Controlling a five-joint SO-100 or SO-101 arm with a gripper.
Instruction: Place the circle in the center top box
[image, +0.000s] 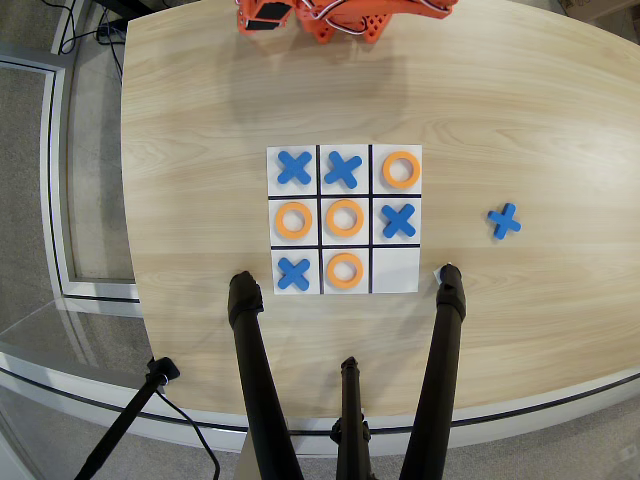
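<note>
The orange plastic robot arm (340, 20) sits at the top edge of the overhead view; its gripper is cut off, so whether its fingers are spread or pressed together cannot be told. Down-frame lies the white three-by-three board (396, 272). The flat orange ring (344, 270) sits in the bottom row's middle cell (328, 288), farthest from the arm.

Light wood-grain table (540, 110) with a rounded left edge. The white tic-tac-toe board (395, 272) sits about in the middle. One loose blue cross (504, 221) lies to the board's right, toward the right edge. The orange robot arm base (340, 18) is at the far edge, and three black tripod legs (448, 300) rest near the front edge.
</note>
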